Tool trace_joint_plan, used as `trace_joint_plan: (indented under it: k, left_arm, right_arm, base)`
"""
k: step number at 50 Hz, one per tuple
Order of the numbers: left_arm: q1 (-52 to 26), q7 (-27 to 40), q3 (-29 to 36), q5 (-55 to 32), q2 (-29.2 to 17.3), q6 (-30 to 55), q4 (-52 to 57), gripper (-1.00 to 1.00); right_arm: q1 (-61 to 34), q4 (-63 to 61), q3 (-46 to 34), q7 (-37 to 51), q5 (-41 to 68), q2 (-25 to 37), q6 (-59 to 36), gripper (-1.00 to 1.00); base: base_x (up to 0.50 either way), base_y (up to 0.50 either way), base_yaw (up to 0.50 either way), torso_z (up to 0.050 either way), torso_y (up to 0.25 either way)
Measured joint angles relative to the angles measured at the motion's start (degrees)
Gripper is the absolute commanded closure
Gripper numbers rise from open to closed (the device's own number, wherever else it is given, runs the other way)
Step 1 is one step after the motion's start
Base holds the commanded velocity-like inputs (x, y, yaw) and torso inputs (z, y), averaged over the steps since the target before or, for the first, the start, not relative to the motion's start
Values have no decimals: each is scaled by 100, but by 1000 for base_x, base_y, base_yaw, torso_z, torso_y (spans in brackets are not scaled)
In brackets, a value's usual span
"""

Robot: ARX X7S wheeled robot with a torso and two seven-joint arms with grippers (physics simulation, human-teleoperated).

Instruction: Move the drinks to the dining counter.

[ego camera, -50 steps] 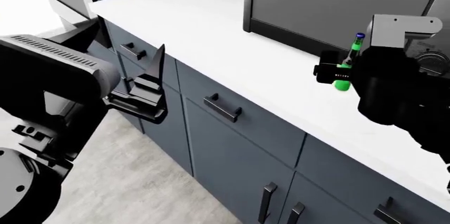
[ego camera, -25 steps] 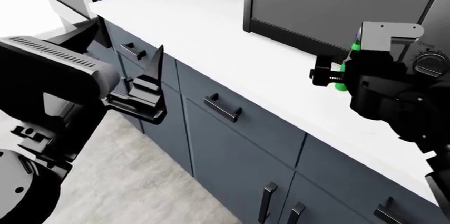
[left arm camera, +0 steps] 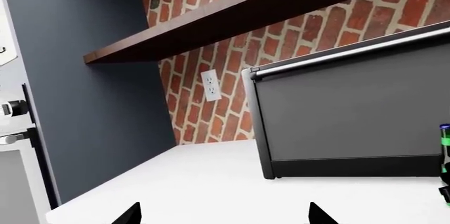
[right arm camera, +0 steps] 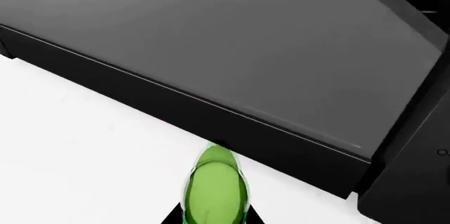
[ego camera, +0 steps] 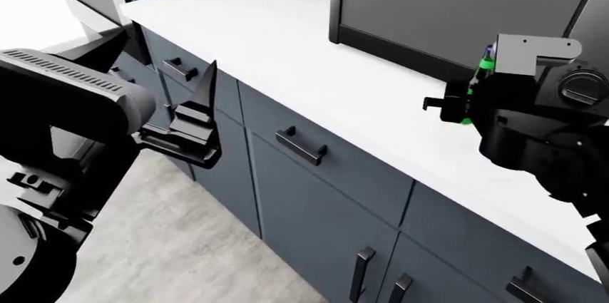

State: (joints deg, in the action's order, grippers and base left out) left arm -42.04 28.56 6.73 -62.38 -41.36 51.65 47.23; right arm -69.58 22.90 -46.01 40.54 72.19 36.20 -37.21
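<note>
The white countertop (ego camera: 314,60) is seen running to a straight front edge above grey-blue cabinet fronts (ego camera: 314,175); a wide bare stretch lies open before the dark appliance (ego camera: 428,3) standing at the back. One small green bottle (ego camera: 485,66) with a blue cap is observed, upright, standing on the white surface just in front of that appliance, clamped between the fingers of the right gripper (ego camera: 458,107). One bottle only is counted. The left gripper (ego camera: 190,114) is held beside the cabinet fronts, fingers apart, nothing between them
</note>
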Motion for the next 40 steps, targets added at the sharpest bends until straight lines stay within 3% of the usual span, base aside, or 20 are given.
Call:
trace_joint_plan:
  k: [16,33,40]
  left_arm:
    - [-21,32,39,-20,-3,-11,17,-100]
    - [6,88,-63,-155,-84,-61,95,-100]
    - [33,81,-76,-137,-108,-94,97,-100]
  right_arm:
    - [159,-2618,416,574,600,839,50,100]
    - [-56,-4012,450,752,919,1028,-206,100]
    - [-172,-4195,319,773,836,1019,-395,100]
  base:
    - [-12,-11,0,0,1]
    - [-420,-276,0,0,1]
    - [-360,-341,309,0,0]
